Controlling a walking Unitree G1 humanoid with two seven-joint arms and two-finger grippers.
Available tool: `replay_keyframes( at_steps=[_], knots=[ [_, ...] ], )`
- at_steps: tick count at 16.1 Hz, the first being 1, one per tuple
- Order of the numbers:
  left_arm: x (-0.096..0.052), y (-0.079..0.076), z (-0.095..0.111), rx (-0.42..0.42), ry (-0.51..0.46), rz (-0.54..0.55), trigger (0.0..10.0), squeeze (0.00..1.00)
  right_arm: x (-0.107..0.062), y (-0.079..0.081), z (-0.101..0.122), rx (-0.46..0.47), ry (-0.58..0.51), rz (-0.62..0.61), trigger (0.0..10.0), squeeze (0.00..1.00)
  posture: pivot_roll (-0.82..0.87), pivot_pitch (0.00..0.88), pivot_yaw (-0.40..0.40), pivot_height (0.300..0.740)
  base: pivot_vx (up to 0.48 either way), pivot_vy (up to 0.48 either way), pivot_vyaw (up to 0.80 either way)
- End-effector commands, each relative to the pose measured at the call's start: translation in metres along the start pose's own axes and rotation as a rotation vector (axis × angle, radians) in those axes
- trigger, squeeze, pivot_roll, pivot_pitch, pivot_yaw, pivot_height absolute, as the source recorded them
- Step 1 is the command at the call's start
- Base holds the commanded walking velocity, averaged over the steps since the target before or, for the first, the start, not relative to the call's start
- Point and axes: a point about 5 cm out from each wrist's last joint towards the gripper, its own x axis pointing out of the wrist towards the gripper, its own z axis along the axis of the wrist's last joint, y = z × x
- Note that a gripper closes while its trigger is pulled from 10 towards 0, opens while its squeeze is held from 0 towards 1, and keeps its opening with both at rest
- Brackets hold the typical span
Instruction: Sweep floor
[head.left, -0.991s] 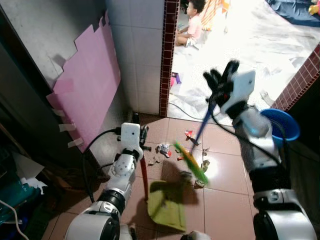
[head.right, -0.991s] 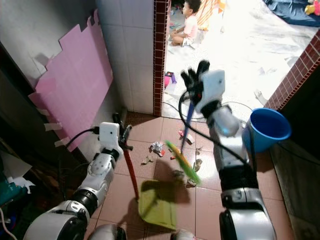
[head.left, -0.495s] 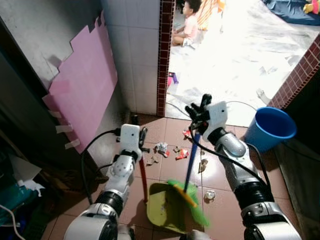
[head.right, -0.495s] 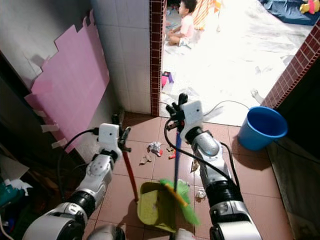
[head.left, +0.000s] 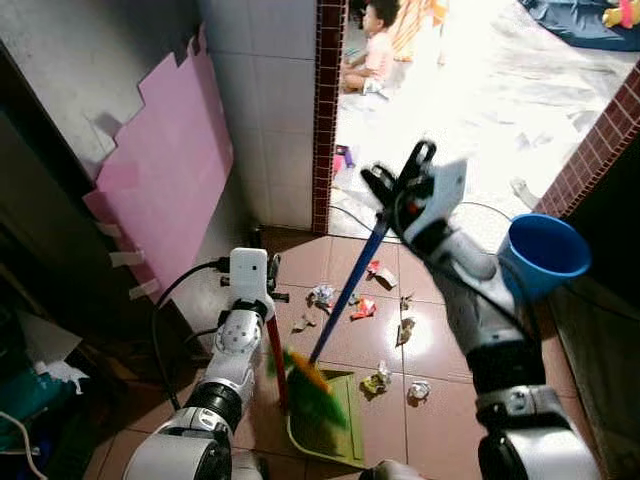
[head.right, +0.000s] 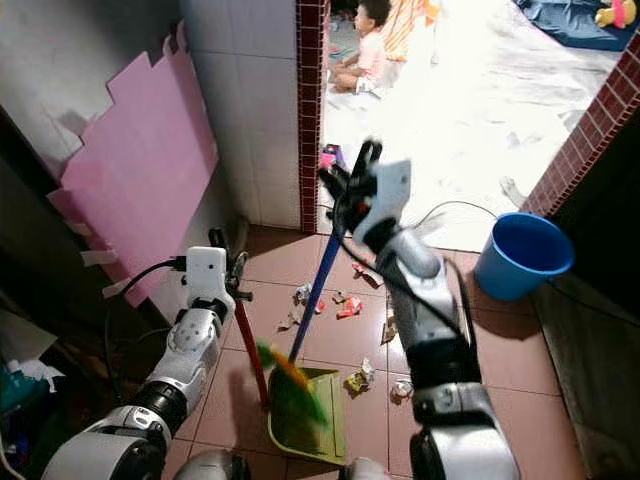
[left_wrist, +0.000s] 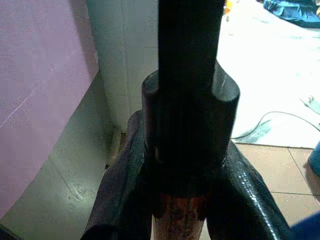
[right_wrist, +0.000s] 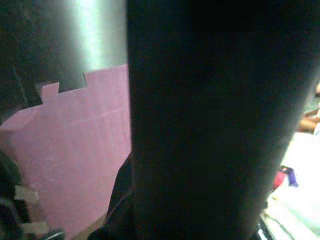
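My right gripper (head.left: 400, 190), upper centre, is clamping the broom (head.left: 345, 292), its bristles over the dustpan (head.left: 330, 420) at bottom centre. My left gripper (head.left: 262, 300) is clamping the dustpan handle (head.left: 276, 360). Scraps (head.left: 363, 308) are lying beyond; I should be keeping the pan flat.

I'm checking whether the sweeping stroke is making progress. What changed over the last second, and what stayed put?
The right gripper swung the broom: its green bristles went from among the litter, raised, to the green dustpan, now at its left edge. The right arm dropped, then rose again. The left gripper kept holding the dustpan's red handle upright; most scraps and the blue bucket stayed.
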Motion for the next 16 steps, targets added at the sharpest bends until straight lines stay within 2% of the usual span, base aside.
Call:
replay_keyframes(
  at_steps=[1,2,3,5,6,8,9,11,13,15,16],
  knots=[
    [-0.003,0.004,-0.009,0.061,0.057,0.004,10.0,0.0,0.003,-0.009,0.034,-0.061,-0.123,-0.023,10.0,0.0,-0.04,0.0,0.024,0.74,0.0,0.0,0.0],
    [-0.003,0.004,-0.009,0.062,0.06,0.006,10.0,0.0,0.005,-0.016,0.049,-0.086,-0.175,-0.056,10.0,0.0,-0.04,0.0,0.024,0.74,0.0,0.0,0.0],
    [-0.002,0.004,-0.009,0.075,0.065,0.014,10.0,0.0,0.005,-0.022,0.056,-0.15,-0.193,-0.08,10.0,0.0,-0.04,0.0,0.024,0.74,0.0,0.0,0.0],
    [-0.001,0.01,-0.007,0.116,0.056,0.073,10.0,0.0,0.002,-0.031,0.055,-0.226,-0.18,-0.125,10.0,0.0,-0.04,0.0,0.022,0.74,0.0,0.0,0.0],
    [0.0,0.013,-0.001,0.125,0.014,0.094,10.0,0.0,-0.002,-0.037,0.051,-0.278,-0.164,-0.157,10.0,0.0,-0.04,0.0,0.022,0.74,0.0,0.0,0.0],
    [0.0,0.017,0.002,0.118,-0.008,0.116,10.0,0.0,-0.005,-0.04,0.045,-0.302,-0.149,-0.184,10.0,0.0,-0.04,0.0,0.021,0.74,0.0,0.0,0.0],
    [-0.001,0.021,0.002,0.115,-0.019,0.148,10.0,0.0,-0.009,-0.041,0.035,-0.351,-0.121,-0.196,10.0,0.0,-0.04,0.0,0.02,0.74,0.0,0.0,0.0],
    [-0.003,0.028,0.001,0.078,-0.018,0.23,10.0,0.0,-0.014,-0.041,0.015,-0.375,-0.063,-0.209,10.0,0.0,-0.04,0.0,0.02,0.74,0.0,0.0,0.0],
    [-0.003,0.033,-0.002,0.004,0.012,0.314,10.0,0.0,-0.022,-0.04,-0.006,-0.376,-0.003,-0.226,10.0,0.0,-0.03,0.0,0.014,0.74,0.0,0.0,0.0],
    [-0.001,0.028,-0.002,-0.054,0.023,0.315,10.0,0.0,-0.03,-0.037,-0.028,-0.377,0.058,-0.241,10.0,0.0,-0.03,0.0,0.014,0.74,0.0,0.0,0.0],
    [0.0,0.021,-0.002,-0.044,0.026,0.292,10.0,0.0,-0.032,-0.034,-0.039,-0.363,0.093,-0.243,10.0,0.0,-0.03,0.0,0.015,0.74,0.0,0.0,0.0]
  ],
)
